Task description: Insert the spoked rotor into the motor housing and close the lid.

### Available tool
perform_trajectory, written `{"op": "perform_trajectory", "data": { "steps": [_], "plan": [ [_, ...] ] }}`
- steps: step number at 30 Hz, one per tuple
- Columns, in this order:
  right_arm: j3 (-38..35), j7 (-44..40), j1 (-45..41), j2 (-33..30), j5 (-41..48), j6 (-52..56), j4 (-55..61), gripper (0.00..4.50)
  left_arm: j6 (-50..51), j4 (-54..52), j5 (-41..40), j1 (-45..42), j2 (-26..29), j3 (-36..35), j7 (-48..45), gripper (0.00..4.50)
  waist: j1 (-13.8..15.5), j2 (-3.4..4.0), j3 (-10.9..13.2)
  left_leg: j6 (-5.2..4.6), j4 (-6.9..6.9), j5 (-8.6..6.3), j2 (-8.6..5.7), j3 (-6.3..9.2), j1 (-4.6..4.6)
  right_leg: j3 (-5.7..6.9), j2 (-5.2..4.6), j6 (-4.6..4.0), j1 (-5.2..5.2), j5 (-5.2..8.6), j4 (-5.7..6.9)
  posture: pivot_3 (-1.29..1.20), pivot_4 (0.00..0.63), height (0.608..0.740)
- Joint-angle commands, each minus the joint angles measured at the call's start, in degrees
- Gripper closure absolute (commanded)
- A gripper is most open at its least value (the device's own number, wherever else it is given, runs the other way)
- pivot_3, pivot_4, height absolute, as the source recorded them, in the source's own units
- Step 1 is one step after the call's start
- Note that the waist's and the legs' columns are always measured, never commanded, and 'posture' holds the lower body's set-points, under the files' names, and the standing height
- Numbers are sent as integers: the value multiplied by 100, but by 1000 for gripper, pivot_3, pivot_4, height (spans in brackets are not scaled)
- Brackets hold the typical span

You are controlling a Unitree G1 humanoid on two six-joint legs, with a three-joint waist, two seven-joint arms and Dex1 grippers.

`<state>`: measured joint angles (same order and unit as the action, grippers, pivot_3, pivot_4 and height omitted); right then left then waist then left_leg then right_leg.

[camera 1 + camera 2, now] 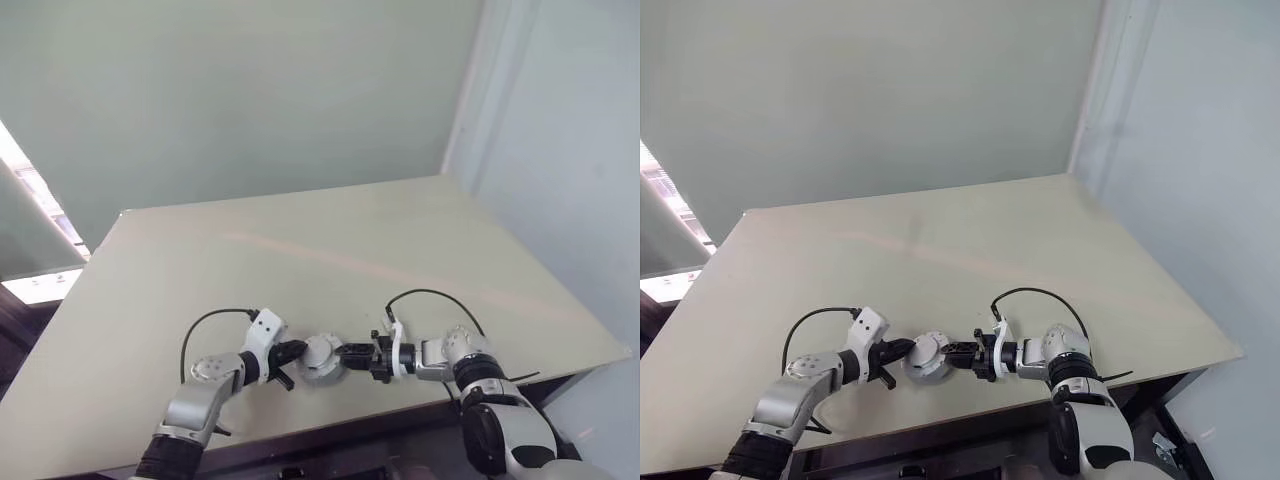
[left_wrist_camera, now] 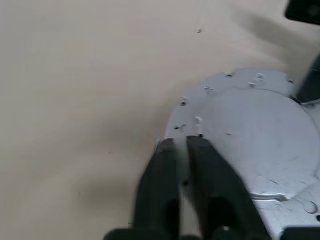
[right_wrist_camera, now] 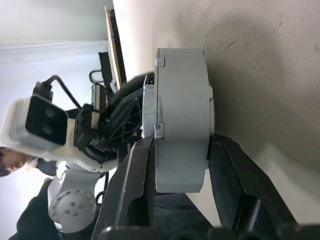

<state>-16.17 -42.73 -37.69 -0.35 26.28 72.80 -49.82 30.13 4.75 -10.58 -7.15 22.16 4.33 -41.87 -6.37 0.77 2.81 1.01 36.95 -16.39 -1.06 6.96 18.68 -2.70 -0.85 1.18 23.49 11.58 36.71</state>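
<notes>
Head view, one housing (image 1: 322, 354) (grey), two hands

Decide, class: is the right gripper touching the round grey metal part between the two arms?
Touching. In the right wrist view, the right gripper has one black finger pressed on each flat face of the grey metal part, with no gap.

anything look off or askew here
Nothing stands out. The round silver-grey metal motor assembly sits whole near the beige table's front edge, the right tool clamped across it and the left tool at its rim.
</notes>
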Motion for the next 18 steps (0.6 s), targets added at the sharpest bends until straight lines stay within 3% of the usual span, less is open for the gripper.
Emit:
{"op": "perform_trajectory", "data": {
  "steps": [1,9,18],
  "plan": [
    [-39,-122,-153,339,364,-89,249,3268,357,-249,-370,25,-124,44,-153,2693,-19,0,0,0,-1,0,0,0,1,0,0,-1,2,0,0,0,0,740],
    [-125,-77,-85,358,424,-109,260,3268,814,-353,-1189,-83,-202,-1710,476,93,-34,-19,28,1,0,0,0,6,34,2,-3,-2,31,1,-1,0,0,740],
    [-331,-93,73,476,745,-173,461,3268,2332,-709,-3566,325,-778,-3286,834,40,-5,-24,29,1,12,0,-10,8,98,-1,-16,-1,84,-2,-3,0,0,740]
  ]
}}
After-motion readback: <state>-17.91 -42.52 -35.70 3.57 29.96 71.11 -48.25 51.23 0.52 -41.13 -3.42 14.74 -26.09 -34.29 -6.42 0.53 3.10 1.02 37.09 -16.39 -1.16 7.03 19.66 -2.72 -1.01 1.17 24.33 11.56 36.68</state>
